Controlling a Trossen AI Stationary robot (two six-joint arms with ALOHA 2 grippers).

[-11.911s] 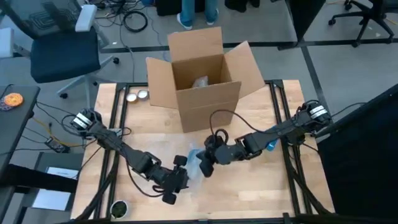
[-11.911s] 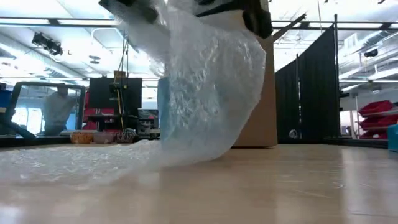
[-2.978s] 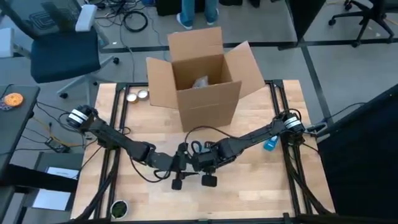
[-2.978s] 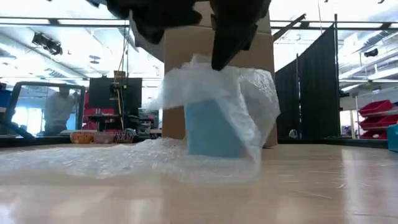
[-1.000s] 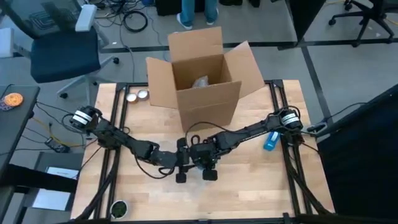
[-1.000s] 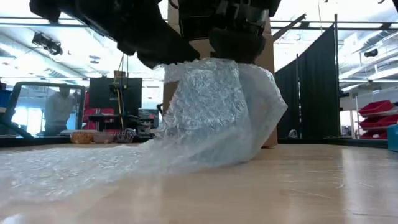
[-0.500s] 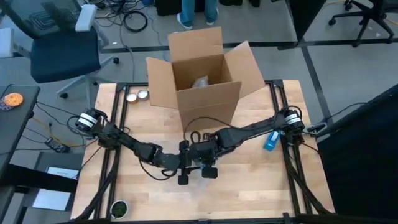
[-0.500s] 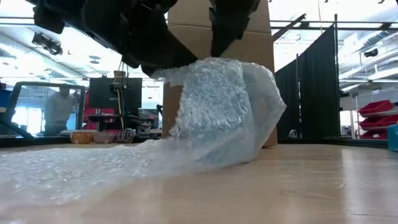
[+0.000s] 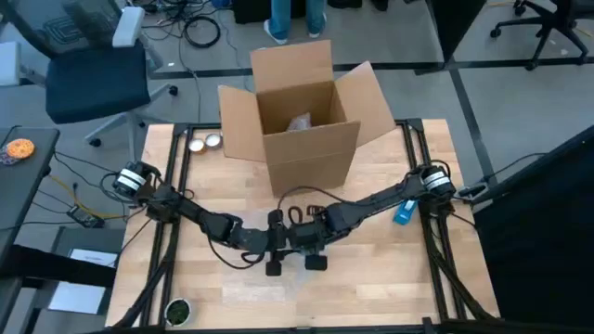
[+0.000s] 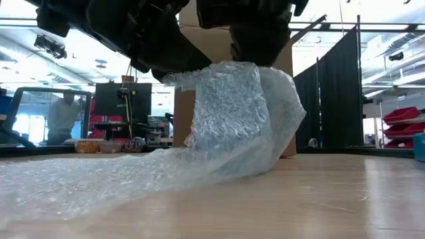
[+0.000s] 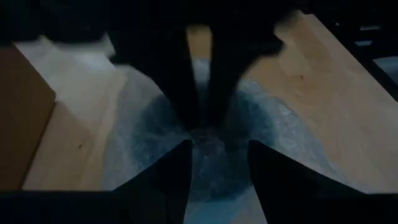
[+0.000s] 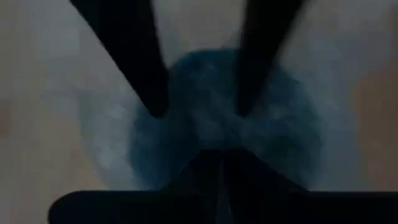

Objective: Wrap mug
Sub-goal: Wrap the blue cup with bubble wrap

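Clear bubble wrap (image 10: pixel 99 176) lies on the table and is drawn up over the blue mug (image 10: pixel 226 126), which stands upright near the table's middle and shows faintly through it. Both grippers meet above the mug. My left gripper (image 11: pixel 221 180) is open, its fingers standing either side of the mug's top. My right gripper (image 12: pixel 221 165) is shut at the wrap on the mug's top (image 11: pixel 202 134). My left gripper comes from above and from the table's left. Its open fingertips (image 12: pixel 155 102) rest on the wrap over the mug's top edge. My right gripper points down from above, its shut fingertips (image 11: pixel 186 106) sunk in the wrap on the mug's top. A fold between them cannot be made out. The mug stands on the table.
An open cardboard box (image 9: pixel 297 111) stands at the far middle, holding a wrapped thing. Two small tins (image 9: pixel 204 142) lie at the far left. A blue object (image 9: pixel 402 211) sits near the right edge. A person (image 10: pixel 63 116) is in the room beyond.
My right gripper has risen a little off the wrapped mug and come back down onto its top. The wrap has kept its shape over the mug, and its tail stays spread on the table.
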